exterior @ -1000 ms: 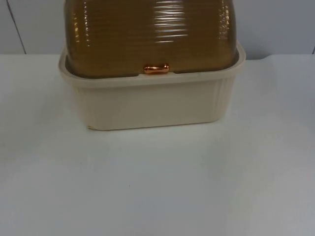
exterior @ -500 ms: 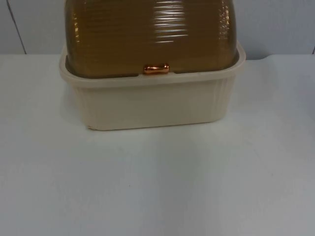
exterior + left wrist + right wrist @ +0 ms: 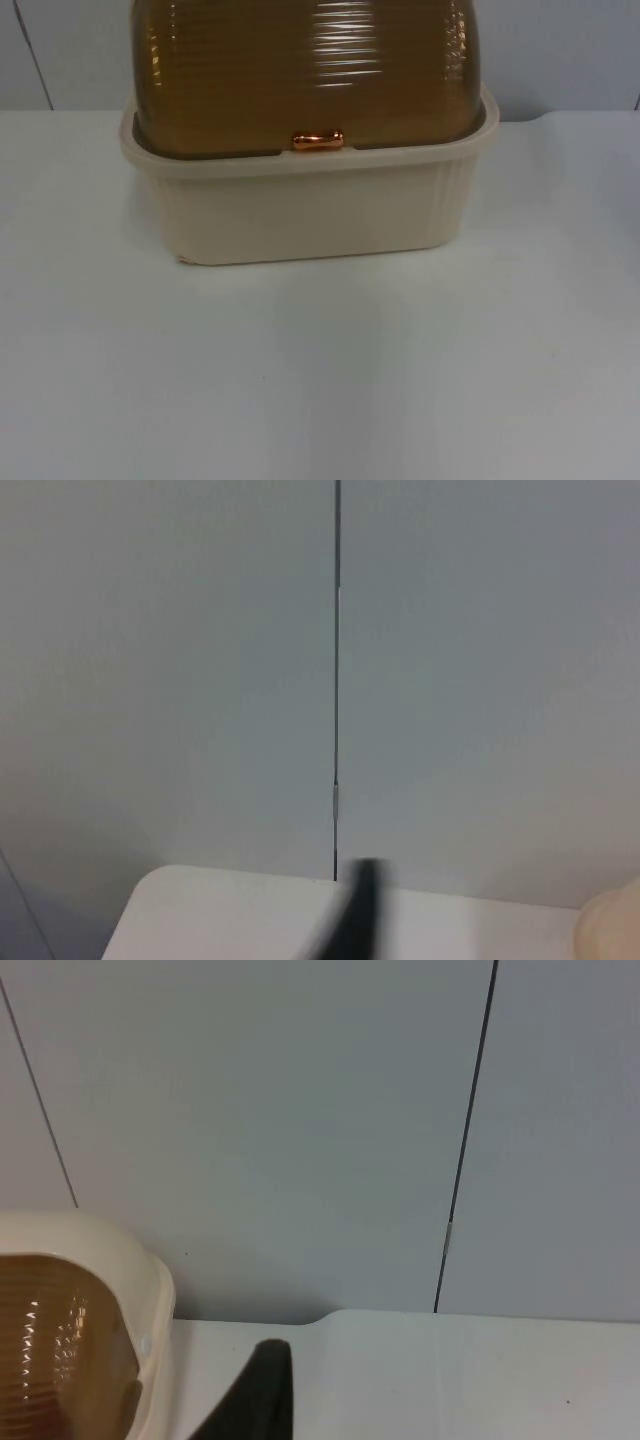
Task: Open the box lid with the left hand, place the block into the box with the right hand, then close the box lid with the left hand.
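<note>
A cream box [image 3: 300, 215] stands at the back middle of the table, against the wall. Its ribbed amber see-through lid [image 3: 300, 70] is down on the rim, with a small copper handle [image 3: 317, 140] at its front edge. In the right wrist view the box's cream end [image 3: 150, 1300] and amber lid [image 3: 50, 1340] lie just beside my right gripper [image 3: 265, 1400], which is closed and holds nothing. My left gripper [image 3: 350, 920] hangs blurred over the table's back edge, facing the wall, with a cream corner of the box [image 3: 612, 930] off to one side.
The white table top [image 3: 320, 380] spreads wide in front of the box and to both its sides. The grey partition wall [image 3: 300, 1110] with vertical seams closes off the back.
</note>
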Controlling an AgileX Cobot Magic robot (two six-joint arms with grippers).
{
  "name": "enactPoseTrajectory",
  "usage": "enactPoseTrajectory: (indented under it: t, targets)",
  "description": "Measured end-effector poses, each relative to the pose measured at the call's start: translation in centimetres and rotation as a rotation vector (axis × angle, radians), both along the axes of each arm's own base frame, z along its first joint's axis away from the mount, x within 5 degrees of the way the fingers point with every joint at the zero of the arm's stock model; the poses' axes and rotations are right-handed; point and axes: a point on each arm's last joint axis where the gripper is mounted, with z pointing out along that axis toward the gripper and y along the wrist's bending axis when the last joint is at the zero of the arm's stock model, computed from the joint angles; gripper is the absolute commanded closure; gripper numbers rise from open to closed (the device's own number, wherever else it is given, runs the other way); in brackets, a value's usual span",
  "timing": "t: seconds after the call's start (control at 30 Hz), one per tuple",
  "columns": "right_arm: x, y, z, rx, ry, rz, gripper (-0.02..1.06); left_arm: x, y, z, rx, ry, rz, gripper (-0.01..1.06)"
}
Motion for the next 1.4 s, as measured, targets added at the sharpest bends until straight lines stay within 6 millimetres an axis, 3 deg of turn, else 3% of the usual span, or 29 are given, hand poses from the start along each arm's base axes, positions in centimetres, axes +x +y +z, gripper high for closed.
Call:
enactPoseTrajectory:
  t: [0.03, 0.5, 0.9, 1.03, 1.1, 1.4]
  targets:
    - [0.0, 0.0, 0.0, 0.000, 0.000, 0.000, -0.01, 0.0, 0.0, 0.0, 0.000, 0.000, 0.000, 0.00]
    - [0.0, 0.0, 0.0, 0.000, 0.000, 0.000, -0.01, 0.0, -0.1, 0.1, -0.023, -0.005, -0.003, 0.00]
    - [-0.3, 0.0, 0.2, 0.042, -0.007, -0.013, -0.01, -2.2, -0.6, 1.3, -0.039, -0.009, -0.017, 0.00]
    - [-0.6, -0.2, 0.1, 0.053, 0.007, -0.031, -0.01, -2.4, -1.2, 0.6, -0.008, 0.070, -0.074, 0.00]
    - [-0.7, -0.4, 0.0, 0.032, 0.020, -0.054, -0.01, -2.4, -2.5, 0.5, 0.008, 0.088, -0.167, 0.00]
    - [-0.4, -0.9, -0.1, 0.002, 0.021, -0.101, -0.01, -3.0, -5.8, 1.3, 0.029, 0.033, -0.325, 0.00]
